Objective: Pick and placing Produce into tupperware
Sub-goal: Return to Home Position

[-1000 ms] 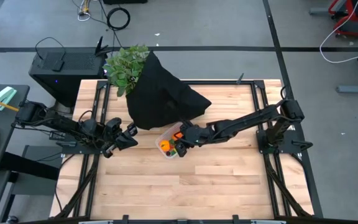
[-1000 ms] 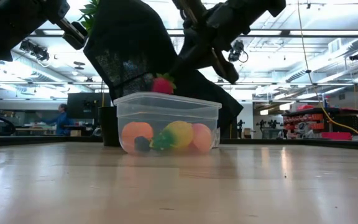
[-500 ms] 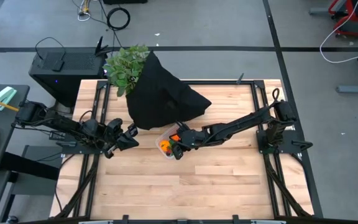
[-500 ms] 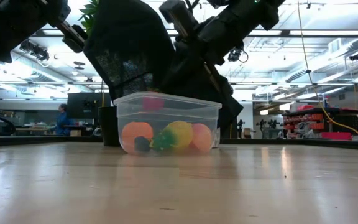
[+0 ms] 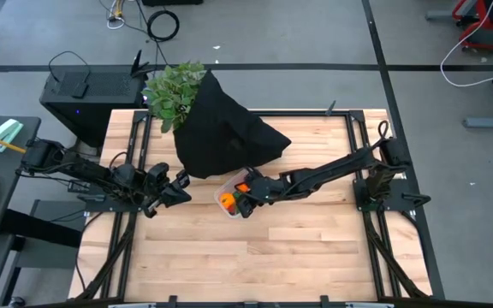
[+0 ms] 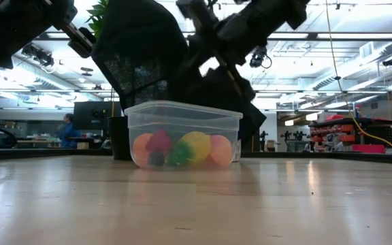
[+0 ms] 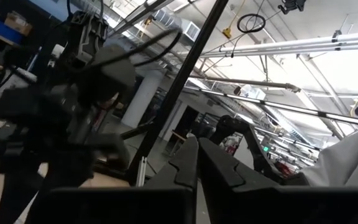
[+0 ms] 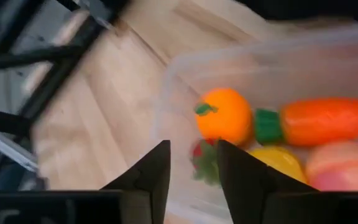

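The clear tupperware (image 5: 233, 198) stands on the wooden table just in front of the black cloth. Inside it lie an orange ball (image 8: 224, 115), a carrot with a green top (image 8: 325, 121), a yellow piece (image 8: 278, 158), a pink fruit (image 8: 340, 168) and a red fruit with green leaves (image 8: 202, 158). The low view shows the same produce through the tupperware's wall (image 6: 182, 134). My right gripper (image 5: 246, 201) hovers open over the tupperware, its fingers (image 8: 157, 171) standing above the red fruit without touching it. My left gripper (image 5: 178, 188) waits shut and empty near the table's left edge.
A black cloth heap (image 5: 225, 128) with a leafy green plant (image 5: 174, 90) on its far left side rises right behind the tupperware. Bare wood (image 5: 255, 257) stretches toward the near edge. A person (image 6: 67, 129) stands far off in the room.
My right gripper dipped down to the tupperware's rim, moving a little toward the near-left, then rose slightly. The red fruit it carried above the rim has dropped inside and now rests among the other produce.
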Controlling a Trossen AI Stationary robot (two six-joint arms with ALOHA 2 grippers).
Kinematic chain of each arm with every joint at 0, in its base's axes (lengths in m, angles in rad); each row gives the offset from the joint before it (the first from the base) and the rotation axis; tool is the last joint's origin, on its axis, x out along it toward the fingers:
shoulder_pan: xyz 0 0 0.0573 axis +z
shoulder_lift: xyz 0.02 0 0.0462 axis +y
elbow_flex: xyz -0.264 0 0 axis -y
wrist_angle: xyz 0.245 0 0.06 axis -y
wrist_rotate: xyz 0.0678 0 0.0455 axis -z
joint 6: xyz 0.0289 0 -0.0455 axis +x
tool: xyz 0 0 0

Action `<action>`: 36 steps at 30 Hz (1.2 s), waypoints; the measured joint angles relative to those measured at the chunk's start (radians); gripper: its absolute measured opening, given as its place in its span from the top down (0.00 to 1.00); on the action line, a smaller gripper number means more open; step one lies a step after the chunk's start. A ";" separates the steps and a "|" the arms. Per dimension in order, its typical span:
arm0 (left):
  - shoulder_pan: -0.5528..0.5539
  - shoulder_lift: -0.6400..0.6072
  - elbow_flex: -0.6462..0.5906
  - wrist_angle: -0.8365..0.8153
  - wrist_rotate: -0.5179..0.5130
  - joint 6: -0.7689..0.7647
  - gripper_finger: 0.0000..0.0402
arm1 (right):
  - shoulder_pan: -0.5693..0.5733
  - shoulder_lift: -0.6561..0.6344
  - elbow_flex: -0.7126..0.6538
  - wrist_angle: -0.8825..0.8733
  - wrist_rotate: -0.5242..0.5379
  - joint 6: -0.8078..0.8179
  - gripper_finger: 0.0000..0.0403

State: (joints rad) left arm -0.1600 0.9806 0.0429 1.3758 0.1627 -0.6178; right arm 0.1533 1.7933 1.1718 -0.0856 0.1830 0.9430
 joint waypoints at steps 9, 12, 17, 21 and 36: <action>0.000 0.000 0.000 0.002 0.000 0.000 0.97 | 0.023 -0.141 0.002 -0.048 0.022 -0.084 0.87; 0.000 0.000 0.000 0.002 0.000 0.000 0.98 | 0.047 -0.202 -0.003 -0.120 0.084 -0.089 0.97; 0.000 0.000 0.000 0.004 0.000 0.001 0.96 | 0.078 -0.313 -0.054 -0.136 0.134 -0.082 0.99; 0.000 0.000 0.000 0.004 0.000 0.001 0.94 | 0.112 -0.421 -0.172 -0.069 0.172 -0.024 0.99; 0.000 0.000 0.000 0.000 -0.040 -0.017 0.95 | 0.146 -0.914 -0.804 0.698 0.274 -0.125 1.00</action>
State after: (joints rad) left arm -0.1600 0.9810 0.0433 1.3758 0.1231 -0.6350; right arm 0.2992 0.8791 0.3676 0.6129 0.4575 0.8177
